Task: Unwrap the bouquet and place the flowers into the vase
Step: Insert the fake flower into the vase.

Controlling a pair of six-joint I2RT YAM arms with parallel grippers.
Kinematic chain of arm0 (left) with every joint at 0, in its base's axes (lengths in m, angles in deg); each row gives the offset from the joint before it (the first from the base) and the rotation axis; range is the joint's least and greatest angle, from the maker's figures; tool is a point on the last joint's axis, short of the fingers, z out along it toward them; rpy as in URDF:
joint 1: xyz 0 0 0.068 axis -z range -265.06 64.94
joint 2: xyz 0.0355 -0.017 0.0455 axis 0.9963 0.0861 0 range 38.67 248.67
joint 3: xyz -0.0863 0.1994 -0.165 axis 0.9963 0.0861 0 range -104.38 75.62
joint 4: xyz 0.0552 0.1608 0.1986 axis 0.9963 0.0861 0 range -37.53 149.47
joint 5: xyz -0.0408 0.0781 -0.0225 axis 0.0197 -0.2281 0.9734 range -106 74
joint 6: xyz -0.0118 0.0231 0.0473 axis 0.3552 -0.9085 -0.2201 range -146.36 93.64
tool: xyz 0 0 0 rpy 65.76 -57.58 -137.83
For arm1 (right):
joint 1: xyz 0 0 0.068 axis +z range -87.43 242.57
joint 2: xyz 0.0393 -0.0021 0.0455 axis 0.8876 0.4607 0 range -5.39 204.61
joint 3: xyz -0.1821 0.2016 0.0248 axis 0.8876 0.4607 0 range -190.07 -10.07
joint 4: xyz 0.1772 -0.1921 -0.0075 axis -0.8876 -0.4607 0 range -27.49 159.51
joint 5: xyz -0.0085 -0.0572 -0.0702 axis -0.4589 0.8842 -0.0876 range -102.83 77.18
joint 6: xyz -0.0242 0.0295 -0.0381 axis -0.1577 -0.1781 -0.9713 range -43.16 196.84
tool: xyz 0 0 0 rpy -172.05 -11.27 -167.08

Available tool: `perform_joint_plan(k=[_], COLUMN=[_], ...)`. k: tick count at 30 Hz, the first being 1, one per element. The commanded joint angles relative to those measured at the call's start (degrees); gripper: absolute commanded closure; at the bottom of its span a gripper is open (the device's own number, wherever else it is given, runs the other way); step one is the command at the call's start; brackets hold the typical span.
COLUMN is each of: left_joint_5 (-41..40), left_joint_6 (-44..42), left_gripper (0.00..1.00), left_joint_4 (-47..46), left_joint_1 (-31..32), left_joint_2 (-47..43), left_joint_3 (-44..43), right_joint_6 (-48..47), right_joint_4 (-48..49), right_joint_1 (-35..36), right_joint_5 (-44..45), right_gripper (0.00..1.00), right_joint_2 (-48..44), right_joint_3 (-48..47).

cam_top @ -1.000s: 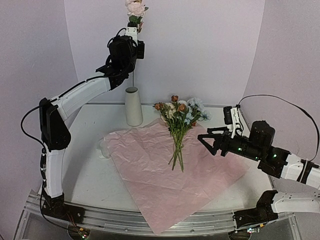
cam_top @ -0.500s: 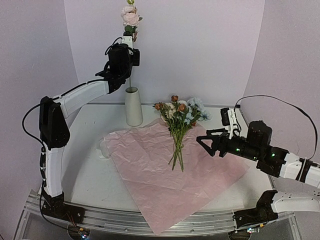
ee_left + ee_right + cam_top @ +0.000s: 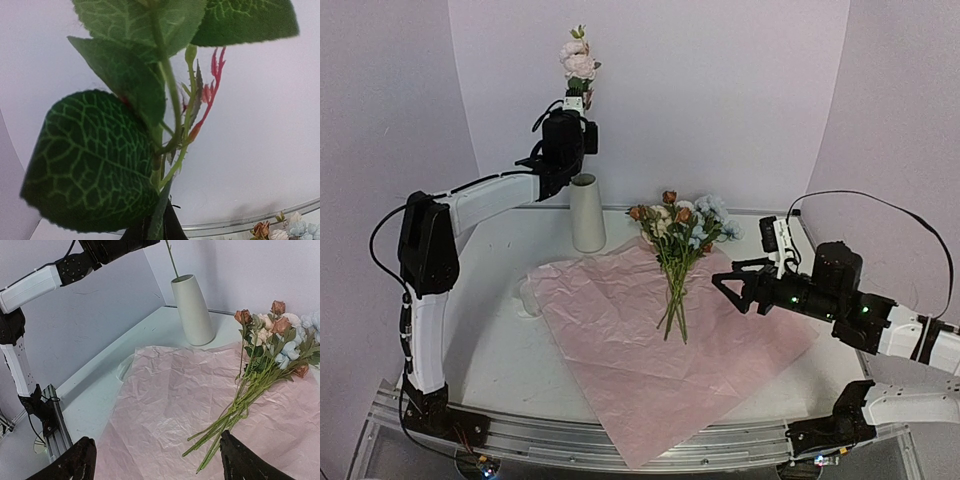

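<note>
The left gripper (image 3: 576, 104), clamped on a pink rose stem (image 3: 580, 68), has dropped lower over the vase (image 3: 586, 212); the right gripper (image 3: 728, 285) stays open.

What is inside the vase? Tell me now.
One green stem drops into the mouth of the vase, held from above by the shut left gripper. The opaque wall hides how deep it reaches and whether anything else is inside.

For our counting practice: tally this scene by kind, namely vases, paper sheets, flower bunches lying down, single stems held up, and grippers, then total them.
Vase: 1
Pink paper sheet: 1
Flower bunch lying on the paper: 1
Pink-flowered stem held up: 1
Grippers: 2 (left gripper, right gripper)
Total: 6
</note>
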Motion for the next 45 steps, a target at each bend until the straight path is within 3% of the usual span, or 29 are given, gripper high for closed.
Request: perform_joint_plan(k=[1,12,18,25,29,37,41,45], left_joint_5=[0.6,0.2,0.0,-0.5,-1.7,0.5,3.9,10.9], left_joint_6=[4.3,10.3,11.0,11.4,13.3,15.5,17.5,23.4], left_gripper=[1.00,0.99,0.80,0.43,0.26,0.15,0.11,0.10], left_joint_4=[-2.3,-2.4,-2.3,-2.2,-2.2,-1.8,-0.6,5.8], left_joint_1=[-0.5,-0.7,-0.7,-0.7,-0.7,-0.6,-0.6,-0.6], left_joint_2=[0.5,0.0,-0.3,-3.2,-8.1,-24.9,-33.9,-39.6], left_joint_3=[3.1,11.1,12.1,13.8,19.4,37.2,43.9,46.6], right_joint_6=[-0.3,1.3,1.7,1.9,3.0,5.8,10.1,16.2], right_joint_4=[1.7,1.6,1.5,1.4,-0.7,-2.7,-5.0,-9.6], right_joint_1=[0.3,0.3,0.3,0.3,0.3,0.3,0.2,0.2], right_joint_5=[0.3,-0.4,0.0,0.3,4.0,10.0,17.7,23.7], right_gripper=[0.14,0.14,0.14,0.14,0.14,0.14,0.15,0.25], right_joint_2=[0.3,-0.6,-0.8,0.2,2.5,7.4,12.2,19.3], right_joint_3=[-2.6,-1.6,-1.6,-2.0,-3.4,-5.9,-7.7,-11.8])
